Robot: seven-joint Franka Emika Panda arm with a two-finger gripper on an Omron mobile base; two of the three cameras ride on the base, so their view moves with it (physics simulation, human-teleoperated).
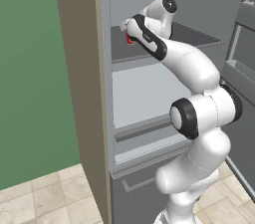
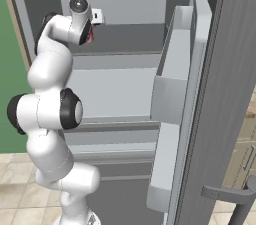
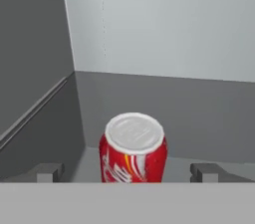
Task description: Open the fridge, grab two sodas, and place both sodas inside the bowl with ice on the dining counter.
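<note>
The fridge point(image 1: 144, 88) stands open, its door point(image 2: 220, 99) swung out to the right. A red soda can point(image 3: 133, 149) with white lettering stands upright on the upper shelf near the left back corner; a sliver of red point(image 1: 130, 40) peeks out behind the hand. My gripper point(image 3: 128, 172) is open, reaching into the upper compartment, with one fingertip point(image 3: 47, 172) on each side of the can and not touching it. The arm hides most of the can in both base views. The bowl and the dining counter are out of view.
The fridge's left inner wall point(image 3: 30, 68) is close beside the can. Door bins point(image 2: 172, 79) jut from the open door at right. Below are a middle shelf point(image 1: 144, 118) and a lower drawer point(image 1: 139, 183). A green wall point(image 1: 30, 68) is left of the fridge.
</note>
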